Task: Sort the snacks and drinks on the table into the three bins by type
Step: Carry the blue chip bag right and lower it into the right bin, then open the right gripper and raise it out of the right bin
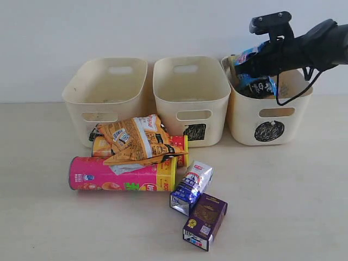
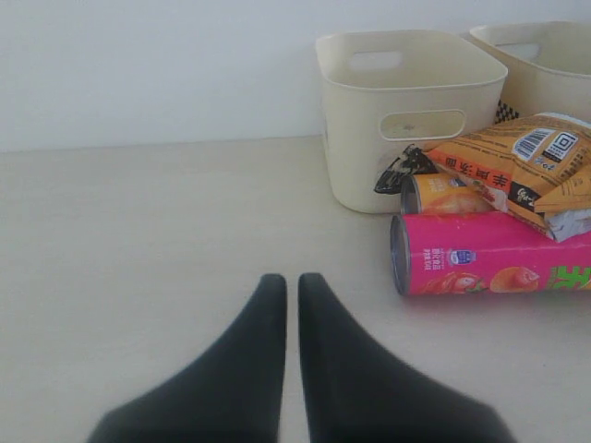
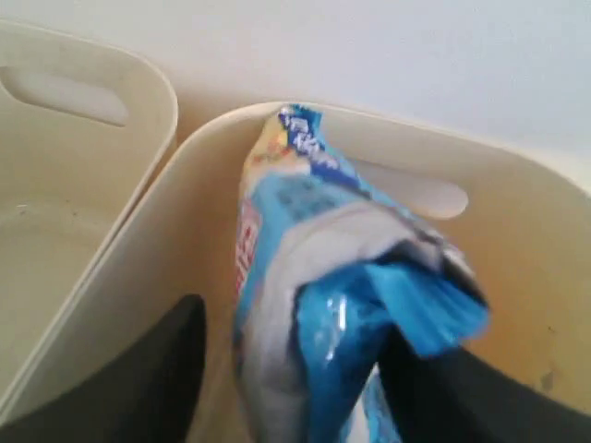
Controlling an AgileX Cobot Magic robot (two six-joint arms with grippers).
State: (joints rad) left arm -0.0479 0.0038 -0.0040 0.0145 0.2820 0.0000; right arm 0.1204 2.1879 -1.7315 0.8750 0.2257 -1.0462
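Yellow tube (image 1: 101, 147) was mostly buried under the orange bag (image 1: 138, 142); I only saw its ends. They half covered the scribble mark (image 1: 94, 134) on the left bin (image 1: 109, 81) at 10 o'clock. Right gripper (image 1: 243, 68) fingertips were lost inside the circle bin (image 1: 255, 122) at 2 o'clock, behind the blue bag (image 1: 260, 86), and the frame edge cut its arm there. In the wrist views the blue bag's print was blurred and its lower end cropped, and the pink tube (image 2: 489, 254) was cropped too. Print on the blue-and-white carton (image 1: 191, 187) and purple carton (image 1: 205, 220) was too small to read.

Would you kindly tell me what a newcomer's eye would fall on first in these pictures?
The blue foil bag stands in the circle-marked bin on the right, between the spread fingers of the right hand. In front of the left bin and the middle bin, an orange bag lies across the pink chip tube, with a blue-and-white carton and a purple carton just beside.
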